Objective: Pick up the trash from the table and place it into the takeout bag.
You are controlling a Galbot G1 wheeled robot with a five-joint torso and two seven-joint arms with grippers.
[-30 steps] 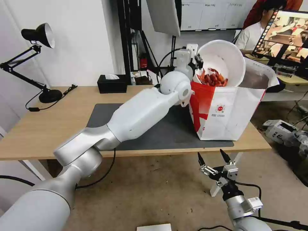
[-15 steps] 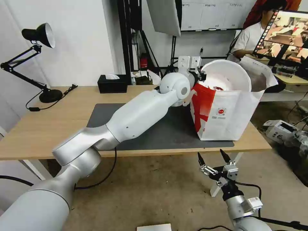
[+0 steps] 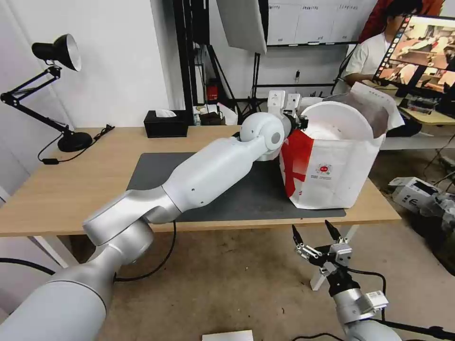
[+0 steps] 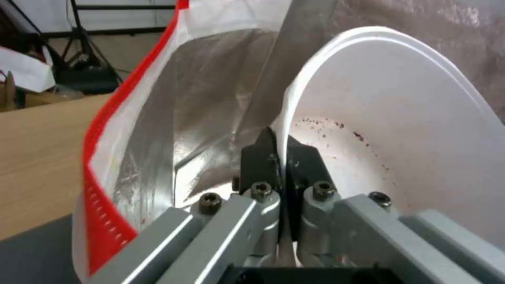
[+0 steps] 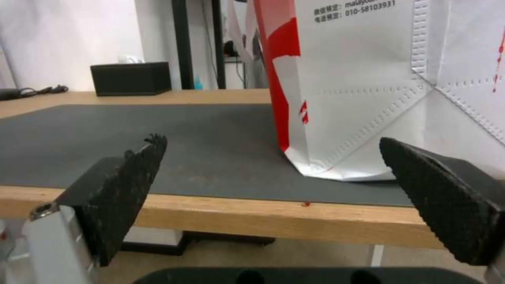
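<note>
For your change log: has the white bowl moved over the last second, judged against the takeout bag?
Yes. The white bowl, pinched by the left gripper, has dropped from above the takeout bag into its mouth.

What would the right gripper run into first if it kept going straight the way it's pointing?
Probably the takeout bag: the right gripper, open, points at it from just above table height. Depth is hard to judge.

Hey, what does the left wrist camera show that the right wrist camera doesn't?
Left wrist view: the left gripper shut on the white bowl's rim, inside the takeout bag's foil lining.

Right wrist view: the right gripper, open, in front of the table edge, facing the bag's white outside, the black tissue box and a red speck.

Both: the takeout bag, the table and its dark mat.
</note>
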